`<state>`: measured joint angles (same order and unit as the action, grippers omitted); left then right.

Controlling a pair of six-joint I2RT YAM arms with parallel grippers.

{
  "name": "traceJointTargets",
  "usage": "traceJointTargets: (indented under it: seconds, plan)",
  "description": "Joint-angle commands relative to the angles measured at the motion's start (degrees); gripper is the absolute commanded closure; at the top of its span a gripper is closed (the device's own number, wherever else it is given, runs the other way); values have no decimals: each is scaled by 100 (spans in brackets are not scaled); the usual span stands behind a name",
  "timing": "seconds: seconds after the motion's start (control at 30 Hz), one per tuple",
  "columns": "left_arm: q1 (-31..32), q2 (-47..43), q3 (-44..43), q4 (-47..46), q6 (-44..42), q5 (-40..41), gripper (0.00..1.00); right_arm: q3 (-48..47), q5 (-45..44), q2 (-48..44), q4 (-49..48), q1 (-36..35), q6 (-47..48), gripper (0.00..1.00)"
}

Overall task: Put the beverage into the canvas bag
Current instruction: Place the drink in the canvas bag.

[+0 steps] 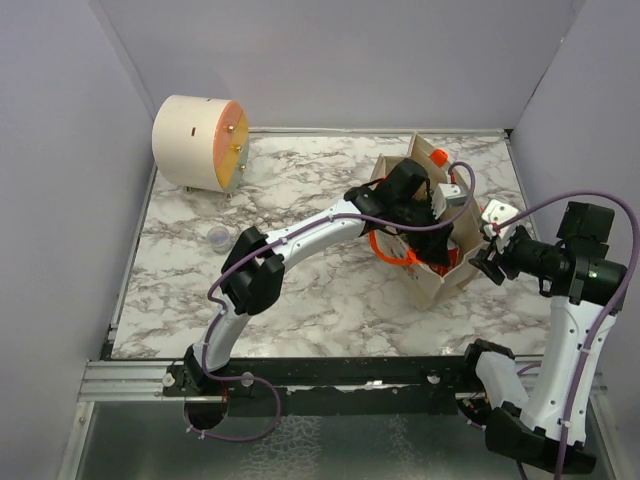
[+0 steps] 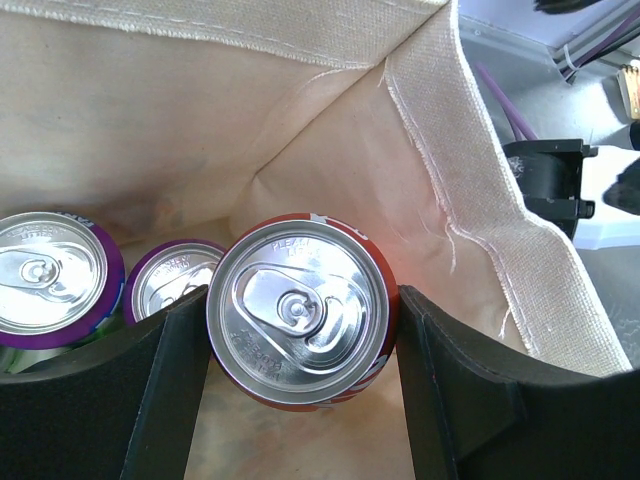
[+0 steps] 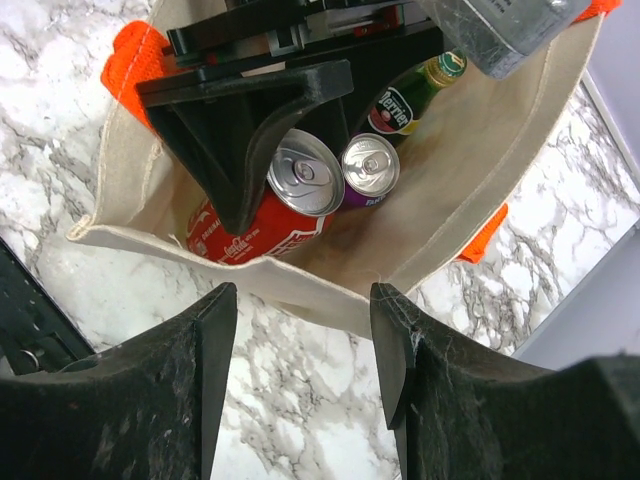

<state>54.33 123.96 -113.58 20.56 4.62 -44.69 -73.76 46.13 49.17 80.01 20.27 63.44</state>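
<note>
The beverage, a red cola can (image 2: 300,340), hangs tilted inside the beige canvas bag (image 2: 480,180). My left gripper (image 2: 302,295) is shut on the can, one black finger against each side. From the right wrist the red can (image 3: 250,235) shows under the left finger, just behind the bag's near rim (image 3: 330,290). My right gripper (image 3: 302,295) stands open outside that rim, over bare marble. From above, the left gripper (image 1: 425,205) reaches into the bag (image 1: 440,285), and the right gripper (image 1: 490,255) is beside it on the right.
Two purple cans (image 2: 45,275) (image 2: 175,280) and a green bottle (image 3: 405,100) stand in the bag. Its orange handles (image 1: 395,252) hang outside. A round beige drum (image 1: 200,142) sits at the back left, and a small clear object (image 1: 217,237) lies on the marble left of the arm.
</note>
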Motion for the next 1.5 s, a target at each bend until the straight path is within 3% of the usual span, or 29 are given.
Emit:
traceJointTargets:
  seconds: [0.0, 0.67, 1.07, 1.47]
  plan:
    - [8, -357, 55, -239, -143, -60, 100, 139, -53, 57, 84, -89, 555, 45]
    - [38, -75, 23, -86, -1340, -814, 100, 512, -518, 187, 94, -786, 1923, 44]
    - [98, 62, -130, -86, -1329, -981, 100, 304, -304, -53, 81, -929, 2304, 44]
    - [-24, -238, -500, -115, -1285, -956, 100, -264, 92, 541, 36, -928, 983, 44]
